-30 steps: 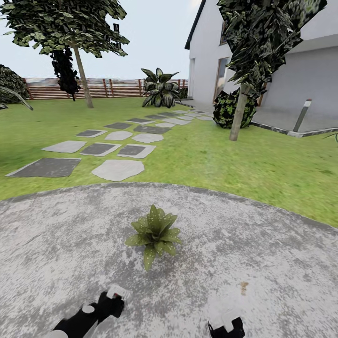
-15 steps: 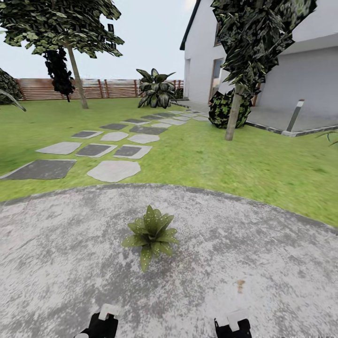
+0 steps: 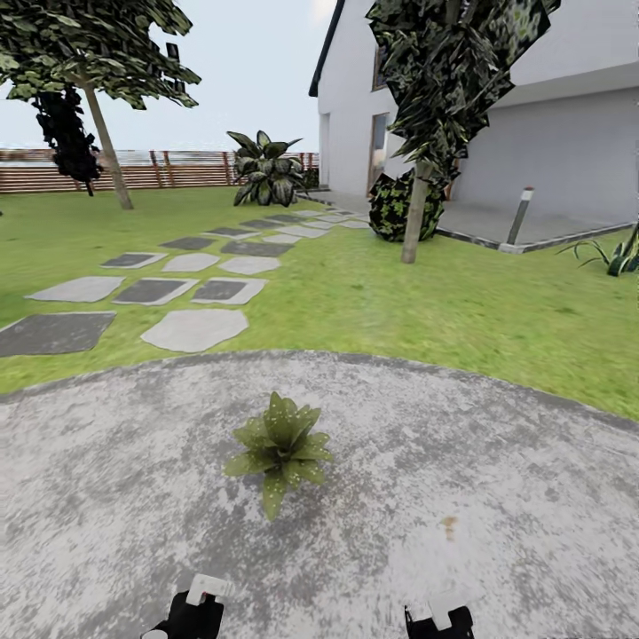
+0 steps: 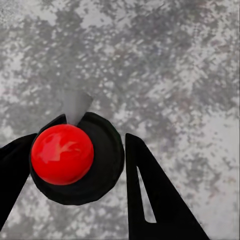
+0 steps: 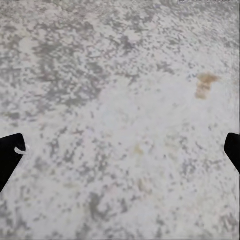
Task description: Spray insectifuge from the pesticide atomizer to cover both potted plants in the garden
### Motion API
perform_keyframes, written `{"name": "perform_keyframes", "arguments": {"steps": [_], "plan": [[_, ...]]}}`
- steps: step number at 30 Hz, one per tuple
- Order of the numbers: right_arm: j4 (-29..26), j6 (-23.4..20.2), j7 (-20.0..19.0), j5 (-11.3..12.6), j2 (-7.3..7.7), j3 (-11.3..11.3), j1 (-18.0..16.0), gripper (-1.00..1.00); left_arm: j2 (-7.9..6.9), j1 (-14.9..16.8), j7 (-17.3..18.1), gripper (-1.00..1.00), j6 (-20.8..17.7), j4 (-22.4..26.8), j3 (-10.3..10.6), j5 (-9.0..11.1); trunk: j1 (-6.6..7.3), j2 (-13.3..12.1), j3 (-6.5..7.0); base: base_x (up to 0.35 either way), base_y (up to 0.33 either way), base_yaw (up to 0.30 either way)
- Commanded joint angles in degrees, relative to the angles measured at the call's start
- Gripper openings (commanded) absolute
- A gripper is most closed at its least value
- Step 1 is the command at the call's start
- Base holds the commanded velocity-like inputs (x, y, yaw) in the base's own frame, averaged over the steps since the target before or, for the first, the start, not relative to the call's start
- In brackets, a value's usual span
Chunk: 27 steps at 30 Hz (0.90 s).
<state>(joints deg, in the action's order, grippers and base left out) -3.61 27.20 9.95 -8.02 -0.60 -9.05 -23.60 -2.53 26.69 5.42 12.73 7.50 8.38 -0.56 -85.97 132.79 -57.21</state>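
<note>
One potted plant [image 3: 280, 451] sits on the grey patio [image 3: 497, 497], ahead of both grippers and nearer the left one. The left gripper [image 4: 95, 165] has its jaws closed on the atomizer [image 4: 75, 157], a dark round body with a red top. The right gripper [image 5: 120, 150] hangs over bare paving, jaws spread wide, holding nothing.

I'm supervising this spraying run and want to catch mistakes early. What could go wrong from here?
1. The left gripper seems to hold the pesticide atomizer over bare patio. Spraying now would probably miss the leaves.
2. The potted plant sits low, straight ahead between the arms. Rolling forward carelessly could knock it.
3. The head view has one potted plant, so any other out of view could go unsprayed.
</note>
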Motion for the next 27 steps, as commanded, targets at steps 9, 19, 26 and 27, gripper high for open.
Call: {"name": "perform_keyframes", "arguments": {"steps": [9,19,26,27], "plan": [[0.09,0.05,0.6,-0.59,-0.02,-0.18,-0.05,1.0,-0.02,-0.03,0.1,-1.0,0.19,-0.03,0.24,-0.06,0.01,0.02,-0.05,0.003,0.114,-0.263],[0.16,0.05,0.6,-0.59,-0.02,-0.18,-0.05,1.0,-0.02,-0.06,0.11,-1.0,0.19,-0.03,0.24,-0.06,0.01,0.02,-0.05,0.0,0.0,-0.288],[0.18,0.05,0.6,-0.59,-0.02,-0.18,-0.05,1.0,-0.02,-0.06,0.12,-1.0,0.19,-0.03,0.24,-0.06,0.01,0.02,-0.05,0.0,0.0,-0.288],[0.18,0.05,0.6,-0.59,-0.02,-0.18,-0.05,1.0,-0.02,-0.06,0.12,-1.0,0.19,-0.03,0.24,-0.06,0.01,0.02,-0.05,0.0,0.0,-0.288]]}}
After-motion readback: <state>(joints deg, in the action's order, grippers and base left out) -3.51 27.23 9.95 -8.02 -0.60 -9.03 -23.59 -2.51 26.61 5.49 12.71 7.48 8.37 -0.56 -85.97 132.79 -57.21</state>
